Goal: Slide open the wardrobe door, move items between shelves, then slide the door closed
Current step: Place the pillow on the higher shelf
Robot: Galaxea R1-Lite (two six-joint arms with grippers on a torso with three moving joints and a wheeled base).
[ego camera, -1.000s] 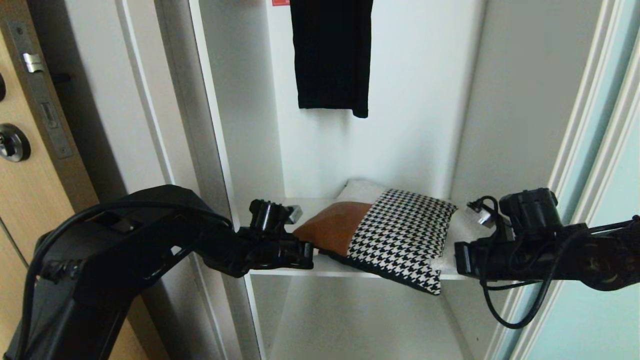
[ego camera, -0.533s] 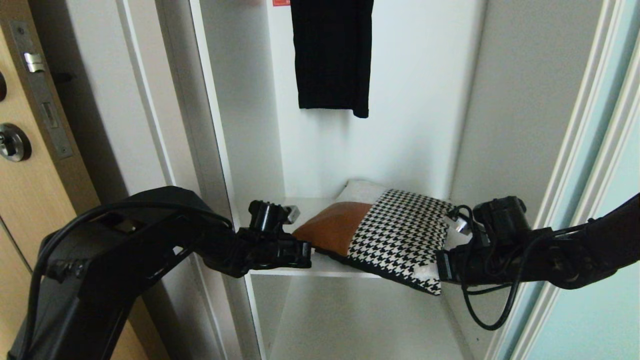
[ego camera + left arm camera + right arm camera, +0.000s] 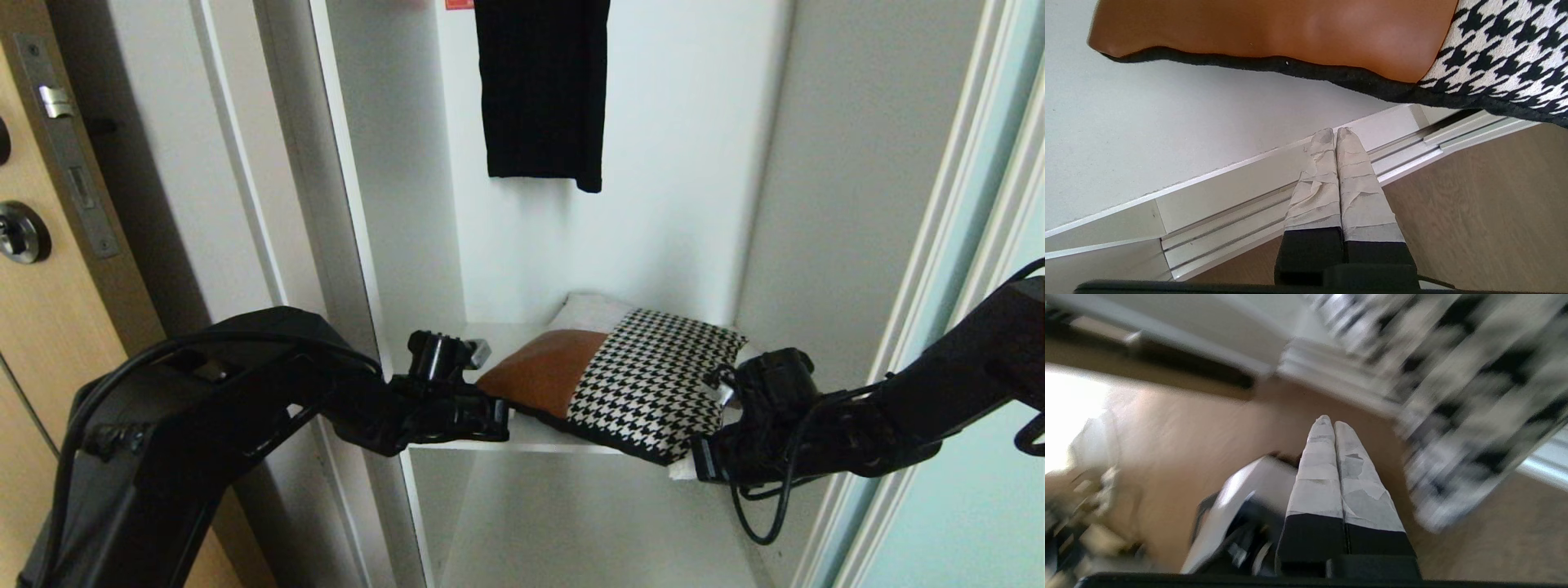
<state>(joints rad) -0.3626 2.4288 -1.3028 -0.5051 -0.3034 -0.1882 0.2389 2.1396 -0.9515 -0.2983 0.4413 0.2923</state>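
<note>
The cushion (image 3: 629, 380) lies on the white shelf (image 3: 531, 445) inside the open wardrobe. Its rust-brown part faces the robot's left, its houndstooth part faces the right, and one black-edged corner overhangs the shelf's front edge. The sliding door (image 3: 980, 457) stands pushed aside at the right. A long black garment (image 3: 543, 90) hangs above the cushion, well apart from it.

Step in hand, as judged: pushing the cushion's overhanging corner back onto the shelf with the shut right gripper.

Procedure:
1. Bring the right gripper level with the shelf surface, below the cushion's black edge.
2. Push the overhanging corner up and back with the right gripper alone, while the left stays still.
3. Push evenly; an uneven push may let the soft cushion sag or slip off the front edge.

The left gripper (image 3: 1335, 132) is just beside the rust-brown end, at the shelf's front edge and slightly below the fabric, not touching it. Its taped fingers (image 3: 1318, 192) are pressed together with nothing between them. The right gripper (image 3: 1331, 424) is near the overhanging houndstooth corner, in front of and lower than it. Its fingers (image 3: 1316, 486) are likewise together and hold nothing. Whether it touches the cloth cannot be told.
</note>
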